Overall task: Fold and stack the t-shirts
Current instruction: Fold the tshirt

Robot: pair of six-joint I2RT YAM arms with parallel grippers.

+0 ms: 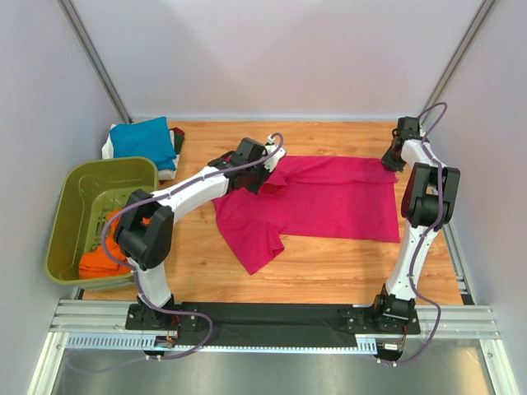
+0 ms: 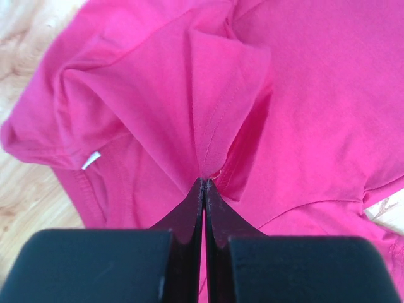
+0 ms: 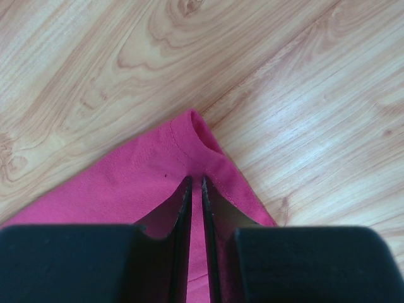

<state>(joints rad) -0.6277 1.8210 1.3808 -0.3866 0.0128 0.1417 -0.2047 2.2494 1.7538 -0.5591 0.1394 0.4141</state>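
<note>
A: Which step is the robot on?
B: Judging by the layout, the 1st fold of the pink shirt (image 1: 329, 197); it lies mostly flat across the middle of the worktop (image 1: 329, 267), stopping short of the right edge, with 1 sleeve trailing toward the near edge.
A: And the claws?
B: The left claw (image 2: 203, 180) is clamped fully closed on a raised pleat of stitched hem near the shirt's far left end; the right claw (image 3: 196, 182) is nearly closed, pinching the far right corner with thin cloth between its fingers.
A: What does the next move call for?
B: Probably letting go of both held points, the left one first; the knit looks soft and limp, so it would sag and crease unless kept taut.
A: The other shirts?
B: A teal shirt (image 1: 144, 138) sits folded at the far left corner; orange shirts (image 1: 103, 259) lie crumpled in the smooth plastic basket (image 1: 111, 167) at the left edge.
</note>
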